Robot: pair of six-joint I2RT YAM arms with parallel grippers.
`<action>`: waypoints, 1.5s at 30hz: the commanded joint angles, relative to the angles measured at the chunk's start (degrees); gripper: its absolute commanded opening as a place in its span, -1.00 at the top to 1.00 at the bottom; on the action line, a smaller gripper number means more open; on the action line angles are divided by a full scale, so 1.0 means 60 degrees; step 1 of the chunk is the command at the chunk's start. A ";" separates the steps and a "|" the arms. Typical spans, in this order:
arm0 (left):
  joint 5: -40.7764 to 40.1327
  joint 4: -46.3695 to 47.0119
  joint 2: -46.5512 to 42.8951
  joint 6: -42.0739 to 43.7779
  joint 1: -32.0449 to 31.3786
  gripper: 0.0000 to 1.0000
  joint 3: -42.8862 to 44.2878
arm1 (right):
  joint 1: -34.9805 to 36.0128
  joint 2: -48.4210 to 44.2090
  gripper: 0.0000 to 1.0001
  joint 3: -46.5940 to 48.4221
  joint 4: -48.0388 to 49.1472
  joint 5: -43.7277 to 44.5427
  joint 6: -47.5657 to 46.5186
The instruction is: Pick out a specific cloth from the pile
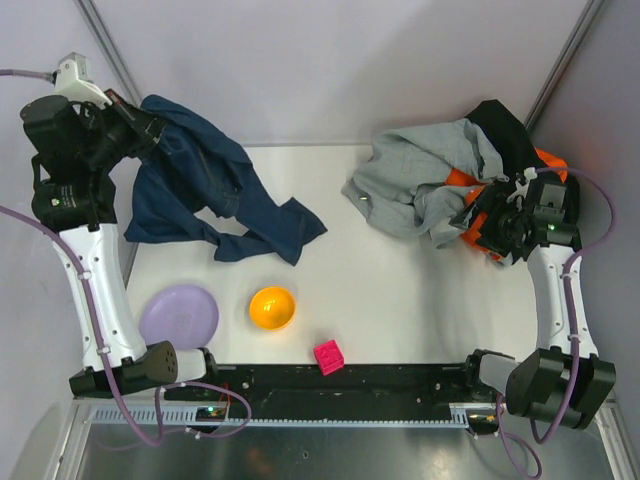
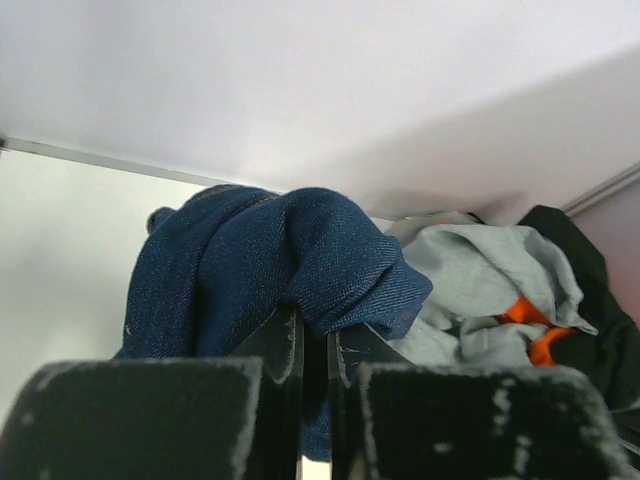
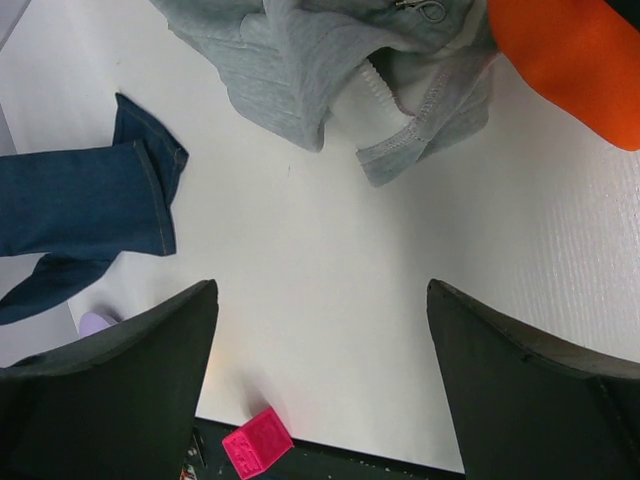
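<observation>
- The cloth is judged to be soft, floppy denim-type stuff. It has some weight and no stiffness, nothing fragile, and the weave looks rough enough that slipping shouldn't be much of a worry.
- It's best taken by a bunched fold or a seam, so several layers get pinched at once. A single thin layer would probably be tugged loose by the hanging weight.
- That's pretty much how it's held. A thick rolled fold is clamped between the left fingers, which are drawn in to a narrow slit, with fabric bulging just beyond the tips.
- From that pinch the rest is draped down and off to the fingers' right, with the leg ends laid out on the tabletop.
- The pile is seen past the left fingers' tips, over to their right. It is near the cloth's far end, but a strip of bare tabletop is left between, so nothing looks snagged.
- The right fingers are spread wide, and nothing is held or touched by them. Only bare tabletop is framed between them.
- Ahead of the right fingers the pile's grey garment is heaped, with orange fabric beside it. A pink cube sits back near the base of one finger.
- Swing and drag should be expected if the cloth is raised further, since most of it is loose.
</observation>
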 commanded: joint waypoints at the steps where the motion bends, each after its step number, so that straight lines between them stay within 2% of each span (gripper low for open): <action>1: -0.0878 0.0190 -0.0198 0.0791 0.0091 0.99 0.0862 | 0.0110 -0.0161 -0.80 -0.0031 0.0264 0.0099 -0.0078; 11: -0.0969 -0.0131 0.0314 0.0987 0.0048 0.99 0.1194 | 0.0218 -0.0062 -0.80 -0.0078 0.0299 0.0177 -0.0145; 17: -0.0842 -0.0244 0.0554 0.1114 -0.0496 0.99 0.1009 | 0.0263 -0.0099 -0.80 -0.0325 0.0484 0.0137 -0.0086; 20: -0.0547 -0.0250 0.0478 0.1058 -0.0700 0.98 0.0156 | 0.0372 -0.0112 -0.80 -0.0484 0.0627 0.0124 -0.0002; 23: -0.0133 -0.0231 0.0300 0.0846 -0.0804 0.99 -0.1281 | 0.0492 -0.0163 -0.80 -0.0643 0.0700 0.0162 0.0064; 33: -0.0628 0.1419 -0.0364 0.0345 -0.1340 0.98 -0.5819 | 0.0555 -0.0403 -0.80 -0.1001 0.0650 0.0291 -0.0032; 38: -0.0604 0.2234 -0.0059 0.0118 -0.1373 0.98 -0.6782 | 0.0580 -0.0468 -0.80 -0.1185 0.0704 0.0253 0.0029; 45: -0.0681 0.2966 0.0571 -0.0019 -0.1399 0.99 -0.7352 | 0.0734 -0.0538 -0.80 -0.1315 0.0836 0.0262 0.0137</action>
